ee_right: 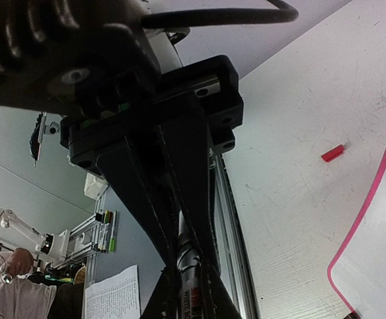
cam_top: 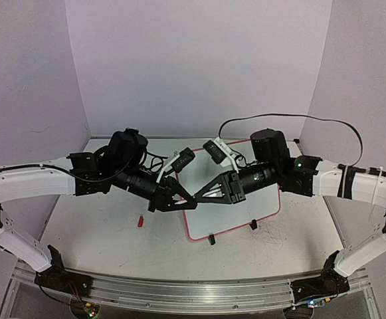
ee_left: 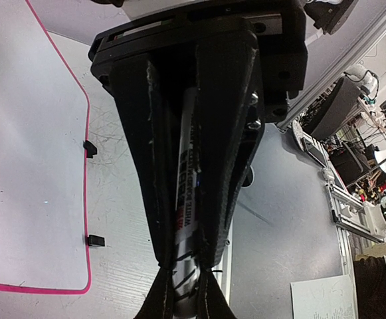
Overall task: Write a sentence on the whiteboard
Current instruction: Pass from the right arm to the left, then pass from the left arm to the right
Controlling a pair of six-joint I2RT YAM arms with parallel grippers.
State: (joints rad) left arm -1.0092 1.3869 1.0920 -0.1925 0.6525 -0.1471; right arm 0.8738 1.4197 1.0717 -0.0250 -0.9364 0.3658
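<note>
Over the left edge of the whiteboard, mid-surface: left tool and right tool, tip to tip, both pinch one whiteboard marker. Probably light, rigid, slick; best gripped mid-barrel.

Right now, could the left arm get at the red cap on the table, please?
Probably not yet. The cap lies uncovered near the left pincer, but that pincer is shut on the marker, which the right pincer also grips.
</note>
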